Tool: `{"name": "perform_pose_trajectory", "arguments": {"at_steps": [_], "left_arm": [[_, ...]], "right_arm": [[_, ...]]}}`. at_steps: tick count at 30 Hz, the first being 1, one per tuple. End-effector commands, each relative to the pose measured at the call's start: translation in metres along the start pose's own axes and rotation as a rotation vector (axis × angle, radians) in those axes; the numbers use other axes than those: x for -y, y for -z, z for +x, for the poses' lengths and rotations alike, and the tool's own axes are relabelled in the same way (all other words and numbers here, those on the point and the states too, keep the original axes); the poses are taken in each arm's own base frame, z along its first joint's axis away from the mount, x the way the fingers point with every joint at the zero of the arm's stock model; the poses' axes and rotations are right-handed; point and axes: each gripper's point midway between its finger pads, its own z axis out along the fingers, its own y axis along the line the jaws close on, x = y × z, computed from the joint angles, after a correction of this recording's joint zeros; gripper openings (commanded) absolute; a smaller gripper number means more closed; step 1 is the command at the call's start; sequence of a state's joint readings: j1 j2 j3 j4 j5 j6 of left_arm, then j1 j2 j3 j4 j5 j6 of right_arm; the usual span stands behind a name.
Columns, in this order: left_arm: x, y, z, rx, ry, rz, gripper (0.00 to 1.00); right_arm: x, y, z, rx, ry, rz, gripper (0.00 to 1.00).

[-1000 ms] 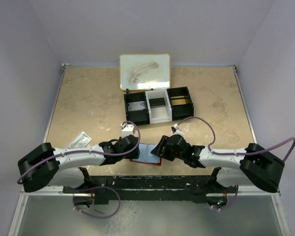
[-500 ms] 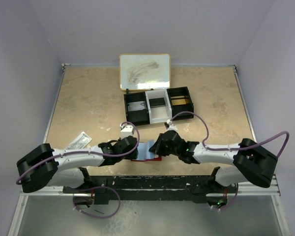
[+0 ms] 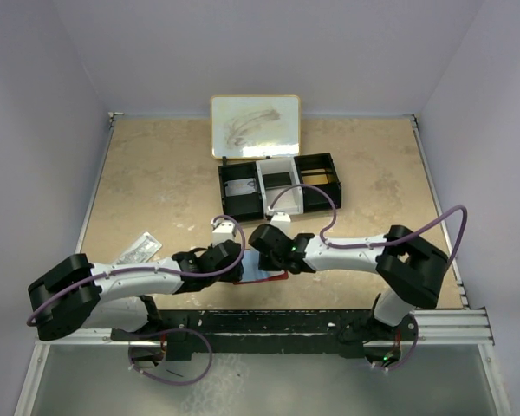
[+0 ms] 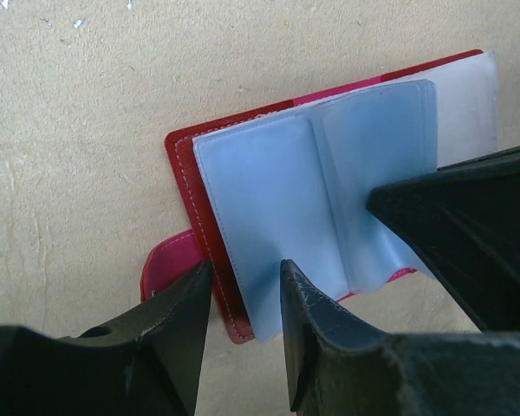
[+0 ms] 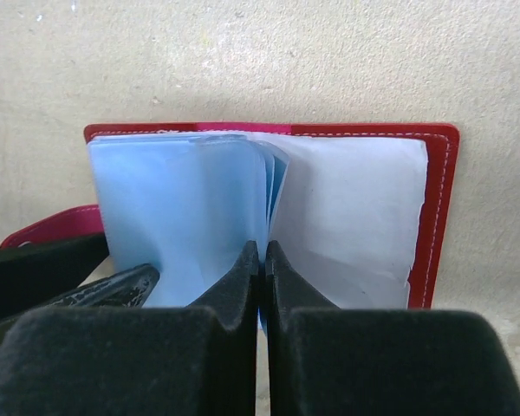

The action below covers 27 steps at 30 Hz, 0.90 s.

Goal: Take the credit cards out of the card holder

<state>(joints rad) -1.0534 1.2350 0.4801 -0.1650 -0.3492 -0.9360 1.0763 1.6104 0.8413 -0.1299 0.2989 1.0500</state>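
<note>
The beige marbled surface (image 3: 156,173) carries a black three-compartment tray (image 3: 279,185) towards its far edge. The red card holder (image 3: 274,278) lies opened flat by the middle of the near edge, between the two arms. It looks light, with a thin, bendy cover that would likely slide unless pinned. The left claw (image 4: 244,286) stands astride the holder's corner with its fingers slightly parted; whether it pinches the cover or only rests there cannot be told. The right claw (image 5: 262,260) is clenched almost flat at the fold, seemingly on a leaf of the plastic sleeves (image 5: 182,208). These pale blue leaves are soft, glossy and probably slippery; they fan up and would buckle under a pull. No card edge can be made out, so the best hold is judged to be a sleeve's open edge, the cover held down near the small red tab (image 4: 169,260).
</note>
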Motion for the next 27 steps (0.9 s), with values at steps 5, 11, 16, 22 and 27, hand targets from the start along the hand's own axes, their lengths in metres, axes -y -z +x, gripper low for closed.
{"name": "perform_pose_trajectory", "arguments": {"at_steps": [5,11,16,22,27], "left_arm": [[0.021,0.006,-0.012,0.028,0.045,0.069,0.37],[0.029,0.01,-0.019,0.041,0.076,0.092,0.41],[0.033,0.017,-0.029,0.078,0.117,0.11,0.42],[0.027,0.026,-0.043,0.142,0.162,0.091,0.43],[0.032,0.021,-0.035,0.104,0.137,0.104,0.44]], "right_arm": [[0.034,0.0,0.022,-0.044,0.041,0.104,0.01],[0.037,-0.003,0.028,-0.057,-0.069,-0.004,0.03],[0.045,-0.003,0.027,-0.073,-0.123,-0.059,0.03],[0.049,0.0,0.03,-0.074,-0.185,-0.109,0.03],[0.052,0.001,0.029,-0.068,-0.188,-0.098,0.03]]}}
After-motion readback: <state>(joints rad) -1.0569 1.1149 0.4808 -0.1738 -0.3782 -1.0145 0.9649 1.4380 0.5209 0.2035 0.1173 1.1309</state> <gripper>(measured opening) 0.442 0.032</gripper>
